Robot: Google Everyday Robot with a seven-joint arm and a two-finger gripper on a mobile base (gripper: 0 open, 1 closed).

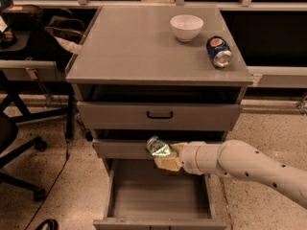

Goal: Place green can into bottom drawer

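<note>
Reaching in slanted downward from the right, the pincer (165,157) pinches the green can (158,147) above the open bottom drawer (156,195).

One near, high camera looks down at the cabinet (144,47) front, claw (162,156) low-centre.
</note>
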